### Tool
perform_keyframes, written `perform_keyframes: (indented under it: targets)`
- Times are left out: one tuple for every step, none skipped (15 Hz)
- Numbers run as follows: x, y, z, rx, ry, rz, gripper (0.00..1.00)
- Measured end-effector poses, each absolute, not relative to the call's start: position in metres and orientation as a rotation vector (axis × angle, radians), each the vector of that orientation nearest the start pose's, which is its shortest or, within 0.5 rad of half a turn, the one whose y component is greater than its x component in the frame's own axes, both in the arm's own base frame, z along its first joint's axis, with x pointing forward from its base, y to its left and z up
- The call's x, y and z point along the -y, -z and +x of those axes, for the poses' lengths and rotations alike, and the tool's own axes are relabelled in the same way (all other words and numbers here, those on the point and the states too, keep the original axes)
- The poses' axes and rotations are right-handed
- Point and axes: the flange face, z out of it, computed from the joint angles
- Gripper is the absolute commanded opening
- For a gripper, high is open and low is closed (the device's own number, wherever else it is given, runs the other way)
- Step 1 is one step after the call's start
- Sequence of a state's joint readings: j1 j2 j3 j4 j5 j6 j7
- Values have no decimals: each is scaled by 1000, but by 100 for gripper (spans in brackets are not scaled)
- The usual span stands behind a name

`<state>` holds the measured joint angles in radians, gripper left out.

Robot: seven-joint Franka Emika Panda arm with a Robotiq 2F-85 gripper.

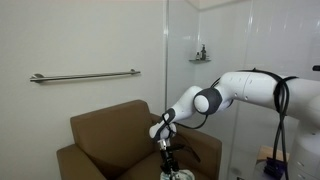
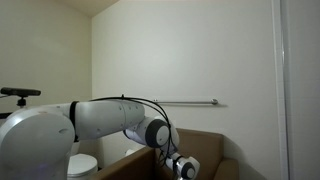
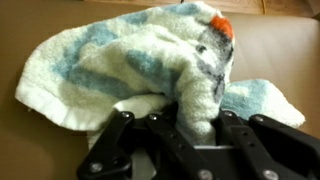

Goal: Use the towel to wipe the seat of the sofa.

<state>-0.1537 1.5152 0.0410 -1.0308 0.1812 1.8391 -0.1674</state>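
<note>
The towel [image 3: 130,60] lies bunched on the brown surface [image 3: 30,150] of the sofa seat and fills most of the wrist view. It is thick, fuzzy terry cloth, white with pale blue patches and streaks. A small orange-red mark [image 3: 222,28] shows near its upper right edge. The cloth is crumpled into a loose heap. A hemmed edge curls along the left side, and a flatter flap spreads out to the right.

A thick fold drops from the middle of the heap, and the hand [image 3: 188,128] is closed on it, with the black fingers [image 3: 120,135] pressing the fold from either side.

In an exterior view the white arm [image 1: 240,88] reaches in from the right and bends down over the brown sofa [image 1: 100,135]. There the hand [image 1: 168,150] sits low at the seat, and the towel is too small to make out clearly. A metal grab bar [image 1: 85,76] runs along the wall above the sofa, and a small shelf [image 1: 200,57] hangs farther right. In an exterior view from another angle, the arm [image 2: 100,118] comes in from the left and the hand [image 2: 185,166] is down at the sofa [image 2: 215,150].
</note>
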Motion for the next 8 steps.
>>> perform_keyframes:
  targets:
    - [55, 145, 593, -83, -961, -2660, 8]
    - [54, 149, 585, -63, -974, -2637, 8]
    - [54, 153, 578, -48, -984, -2614, 8]
    - [56, 157, 572, -46, -991, -2591, 8]
    - [59, 160, 565, -55, -997, -2567, 8]
    - [62, 163, 559, -75, -1002, -2542, 8]
    - [67, 165, 552, -101, -1006, -2514, 8]
    - [72, 168, 545, -126, -1008, -2486, 8]
